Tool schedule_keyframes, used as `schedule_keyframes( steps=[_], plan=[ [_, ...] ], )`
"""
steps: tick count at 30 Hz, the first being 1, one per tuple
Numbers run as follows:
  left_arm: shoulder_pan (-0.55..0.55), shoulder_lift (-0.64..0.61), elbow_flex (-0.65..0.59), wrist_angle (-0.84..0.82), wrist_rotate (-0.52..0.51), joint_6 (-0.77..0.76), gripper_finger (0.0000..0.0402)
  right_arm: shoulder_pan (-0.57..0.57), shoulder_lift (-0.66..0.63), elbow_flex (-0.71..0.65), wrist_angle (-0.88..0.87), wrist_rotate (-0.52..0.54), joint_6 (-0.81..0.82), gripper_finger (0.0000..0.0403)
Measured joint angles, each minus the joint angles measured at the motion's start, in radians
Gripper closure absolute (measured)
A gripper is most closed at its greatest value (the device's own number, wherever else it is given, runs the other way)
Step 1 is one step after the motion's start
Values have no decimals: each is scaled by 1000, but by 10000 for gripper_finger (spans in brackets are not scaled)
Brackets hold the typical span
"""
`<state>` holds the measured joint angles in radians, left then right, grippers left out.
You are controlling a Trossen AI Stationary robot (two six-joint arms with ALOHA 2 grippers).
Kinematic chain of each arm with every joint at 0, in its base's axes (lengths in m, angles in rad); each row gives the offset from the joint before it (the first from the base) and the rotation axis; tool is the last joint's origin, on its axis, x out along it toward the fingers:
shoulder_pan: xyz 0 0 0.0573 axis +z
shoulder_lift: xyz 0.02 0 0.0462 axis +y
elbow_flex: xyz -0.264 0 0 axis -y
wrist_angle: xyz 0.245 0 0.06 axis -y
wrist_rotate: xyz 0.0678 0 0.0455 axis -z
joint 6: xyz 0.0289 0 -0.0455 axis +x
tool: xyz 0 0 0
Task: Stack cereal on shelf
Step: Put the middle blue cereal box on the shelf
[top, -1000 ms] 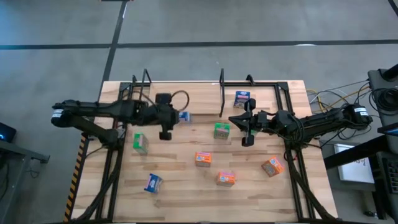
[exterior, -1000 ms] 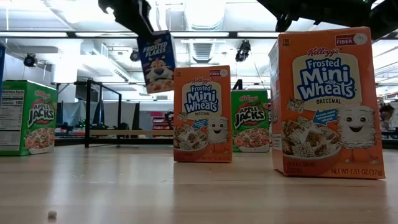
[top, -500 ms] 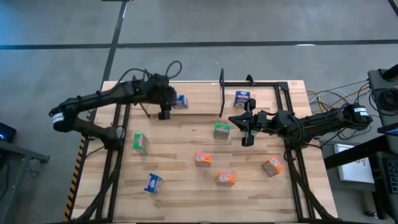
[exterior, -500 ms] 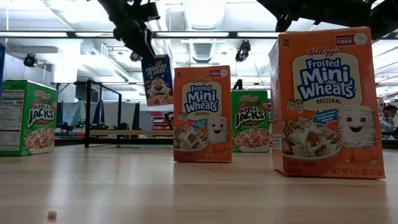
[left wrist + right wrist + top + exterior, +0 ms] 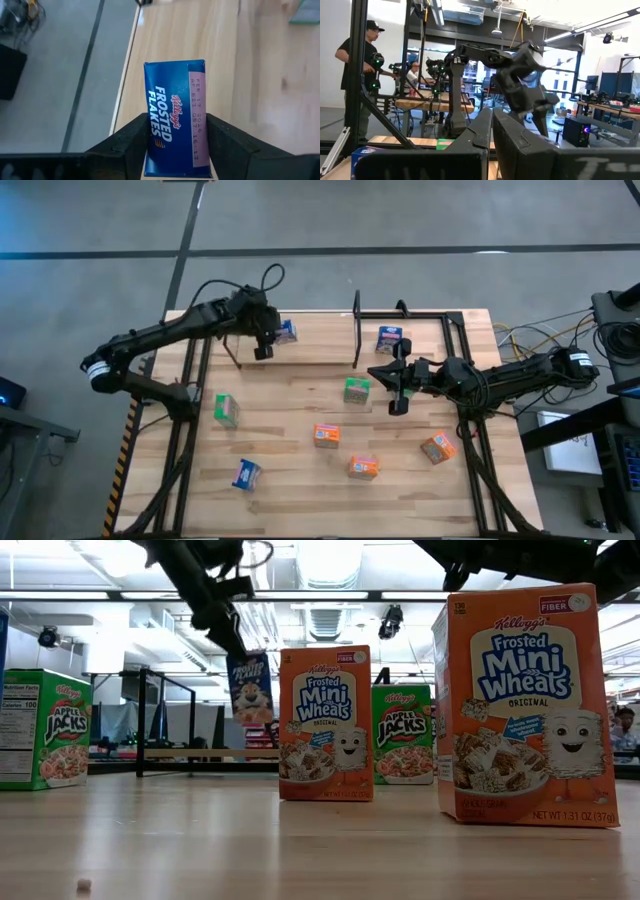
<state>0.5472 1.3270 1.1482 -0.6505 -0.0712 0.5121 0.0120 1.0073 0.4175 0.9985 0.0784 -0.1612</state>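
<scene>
Gripping a blue Frosted Flakes box point(image 5: 174, 117) by its two long sides, the left gripper point(image 5: 264, 340) holds it in the air above the far left part of the table, over the shelf point(image 5: 300, 350) between the black wire brackets. Its long axis runs out along the fingers, so placing it probably means lowering it straight onto the plank. The right gripper point(image 5: 398, 388), fingers pressed together and empty, waits near a green box point(image 5: 356, 390) mid-table.

The held cereal box point(image 5: 174, 116) was blue with white lettering and a pink date panel; the desk point(image 5: 300, 460) was pale wood.
</scene>
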Motion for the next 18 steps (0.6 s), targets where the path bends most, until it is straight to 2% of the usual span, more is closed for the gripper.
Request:
schedule_keyframes(
  steps=[10,18],
  plan=[
    [43,120,1,21,9,10,184,0,0,0,0,0,3,394],
    [42,111,-1,24,3,29,156,0,0,0,0,0,3,394]
  ],
)
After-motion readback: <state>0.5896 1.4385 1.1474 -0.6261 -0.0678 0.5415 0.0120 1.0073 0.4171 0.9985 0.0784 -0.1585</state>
